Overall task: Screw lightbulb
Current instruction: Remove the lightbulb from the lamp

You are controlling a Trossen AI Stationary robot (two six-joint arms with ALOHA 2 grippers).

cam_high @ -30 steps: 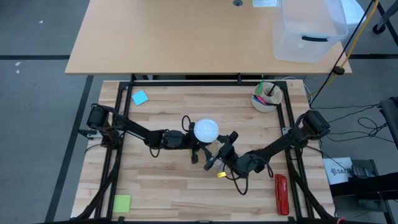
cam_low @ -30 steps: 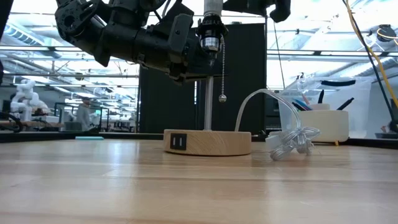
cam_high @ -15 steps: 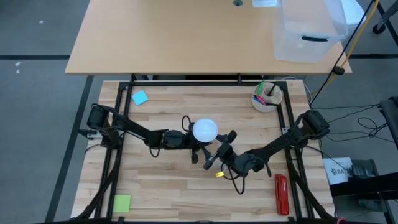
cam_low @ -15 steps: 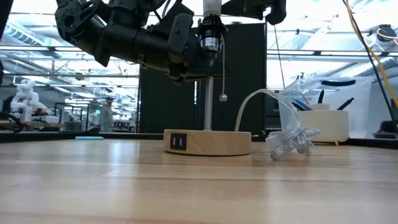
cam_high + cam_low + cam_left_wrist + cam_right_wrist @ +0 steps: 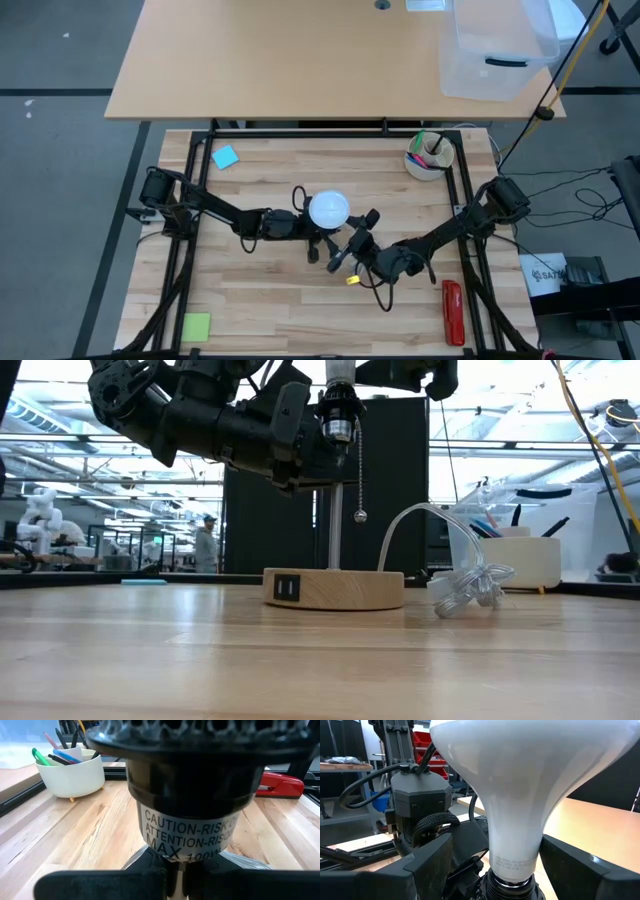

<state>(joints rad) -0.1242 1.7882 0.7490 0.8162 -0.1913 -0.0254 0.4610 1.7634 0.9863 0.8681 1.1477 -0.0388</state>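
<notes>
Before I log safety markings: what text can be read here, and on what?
"CAUTION-RISK O…", "ATTENTION-RISQ…", "MAX 100W": label on the black lamp socket, cut off at the edge.
Grey print on the lightbulb neck: too small to read.
White tag right of the table, high view: blurred.

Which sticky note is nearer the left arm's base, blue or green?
The blue note, at the table's far left; the green note lies farther off, at the near left corner.

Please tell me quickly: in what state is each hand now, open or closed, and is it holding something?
Left hand: closed on the lamp stem just under the black socket.
Right hand: open, one finger on each side of the lightbulb neck, not gripping.
</notes>
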